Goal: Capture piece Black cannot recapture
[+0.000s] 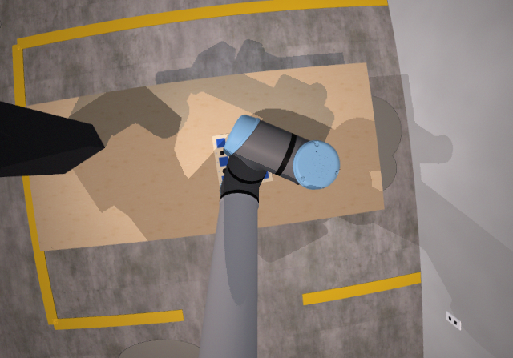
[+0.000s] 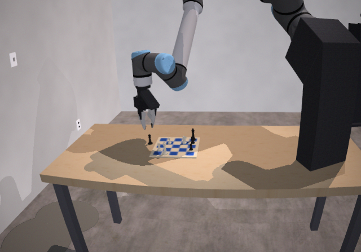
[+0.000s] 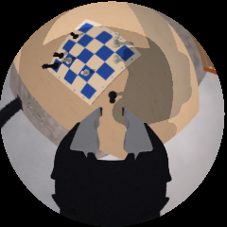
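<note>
A black pawn [image 2: 149, 139] stands upright on the table just left of the blue-and-white chessboard [image 2: 176, 146]; it also shows in the wrist view [image 3: 113, 96] beside the board's near corner [image 3: 90, 100]. My gripper [image 2: 148, 126] [image 3: 112, 107] hangs above the pawn, apart from it, with its fingers open and nothing between them. On the board stand several white pieces [image 2: 163, 149] and black pieces, among them a tall black one [image 2: 192, 134] at the far right. In the overhead view the arm [image 1: 264, 149] hides most of the board.
A large black column [image 2: 326, 92] stands on the right end of the table. The table's left edge [image 2: 66, 150] lies a short way left of the pawn. A wall runs along the left.
</note>
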Motion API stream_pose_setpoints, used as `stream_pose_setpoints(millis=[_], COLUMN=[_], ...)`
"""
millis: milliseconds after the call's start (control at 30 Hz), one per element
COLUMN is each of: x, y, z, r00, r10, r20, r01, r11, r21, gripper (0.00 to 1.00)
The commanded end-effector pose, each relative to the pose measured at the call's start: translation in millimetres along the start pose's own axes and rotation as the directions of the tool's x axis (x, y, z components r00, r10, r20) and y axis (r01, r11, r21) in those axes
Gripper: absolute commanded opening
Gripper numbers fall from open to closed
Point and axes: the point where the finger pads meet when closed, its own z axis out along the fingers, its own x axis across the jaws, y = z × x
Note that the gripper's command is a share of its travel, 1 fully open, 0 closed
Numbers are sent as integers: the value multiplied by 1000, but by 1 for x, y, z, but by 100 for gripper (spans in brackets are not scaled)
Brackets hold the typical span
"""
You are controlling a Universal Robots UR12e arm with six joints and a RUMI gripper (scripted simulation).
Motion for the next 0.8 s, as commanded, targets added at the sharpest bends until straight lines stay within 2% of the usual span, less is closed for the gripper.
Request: stream_pose_setpoints(millis=[0, 300, 333, 767], x=[0, 0, 0, 0], y=[0, 0, 0, 0], z=[-23, -31, -31, -31], r00=[1000, 1000, 1000, 1000], r10=[0, 0, 0, 0], r20=[0, 0, 0, 0], r01=[0, 0, 0, 0], r11=[1000, 1000, 1000, 1000], r21=[0, 0, 0, 0], gripper=[25, 25, 100, 100])
